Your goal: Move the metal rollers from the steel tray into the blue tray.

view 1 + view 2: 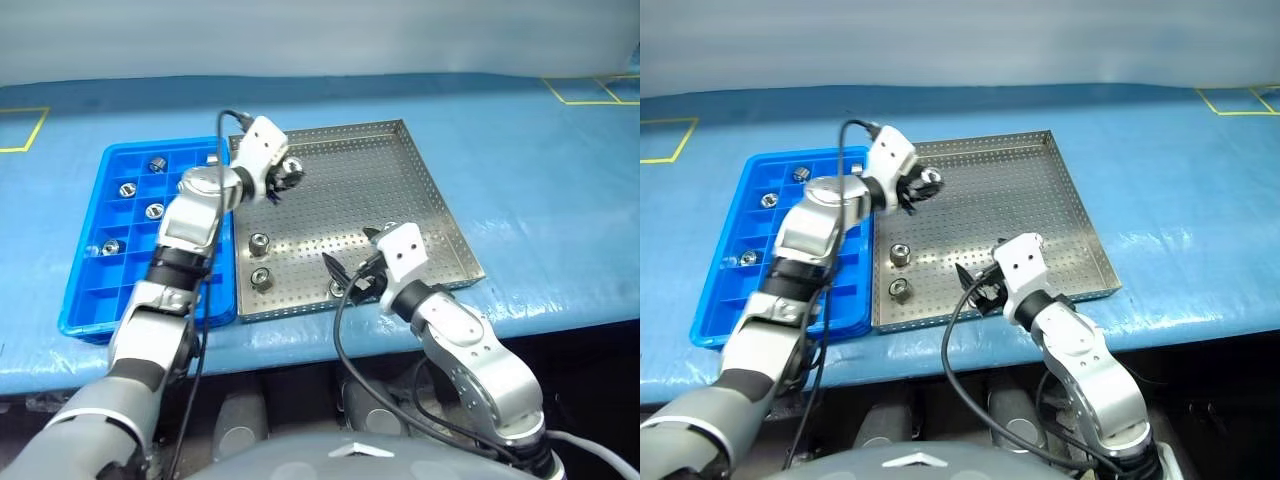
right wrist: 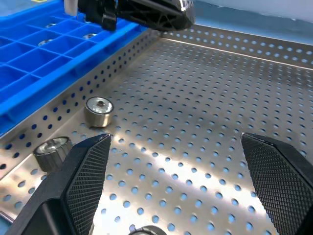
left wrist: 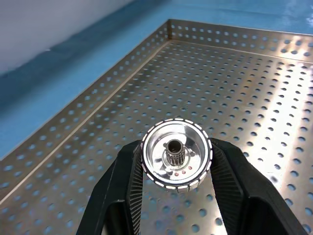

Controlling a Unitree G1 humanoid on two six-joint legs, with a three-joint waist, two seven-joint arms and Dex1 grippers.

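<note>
Silver-grey jointed metal arms (image 1: 185, 235) with black bands, white boxy wrist housings (image 1: 405, 250), black ribbed fingers (image 2: 88, 176), looping black cables (image 1: 345, 330).

- Blue table cover (image 1: 540, 190) lay under everything, wrinkled twd near edge.
- Yellow tape outlines (image 1: 22, 130) at far left & far right (image 1: 590, 90) corners.
- Pale wall (image 1: 320, 35) behind table.

Both eye views look forward and down from the head, sharing the counter (image 1: 560, 160), steel tray (image 1: 420, 190) and blue tray (image 1: 90, 260). Each wrist view sits close above the steel tray's floor, looking along its own fingers (image 2: 88, 171).
</note>
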